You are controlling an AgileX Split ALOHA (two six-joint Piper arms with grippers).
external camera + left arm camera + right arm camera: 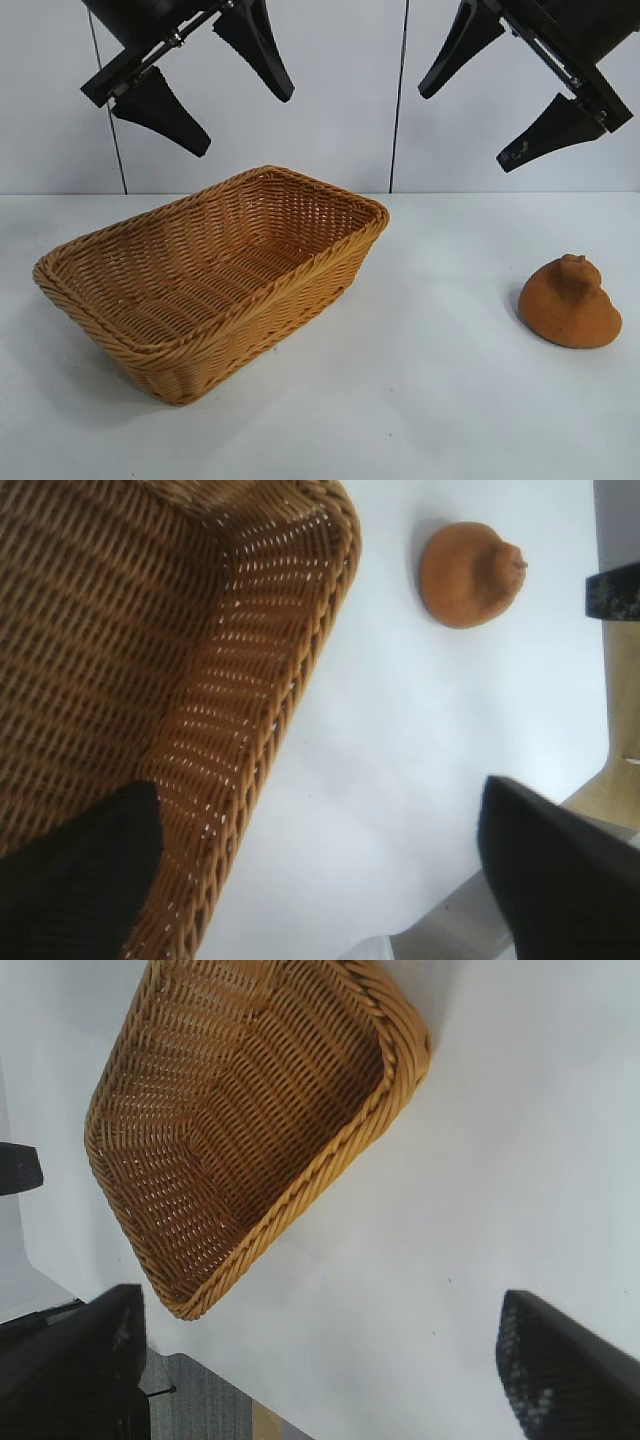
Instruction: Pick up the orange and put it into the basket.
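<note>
Nothing picked yet. The orange sits on the table, on the right arm's side, well apart from the basket, knobby tip up and leaning a bit. The basket is empty, sitting at an angle under the left arm.

Left end effector: up high over the back of the basket, fingers spread wide, holding nothing. Right end effector: same, high up, released, roughly above the gap between basket and orange. Its wrist view shows the basket and bare table but not the orange, so that arm isn't lined up over it.

My read on risks from here:
- The orange is a lopsided dome with a rough skin. If the fingers close off-centre or on the sloped upper part, it can squirt out or roll away on the smooth table.
- It's close to the right-hand side of the exterior view; a nudge during descent could push it further out, towards the limit of reach.
- Coming down too low means fingertips hit the table.
- The basket is light wicker with a raised rim. A low carry could clip the rim and shove or tip it.
- Letting go too high could bounce the orange out.

The right arm looks like the obvious one to use.
</note>
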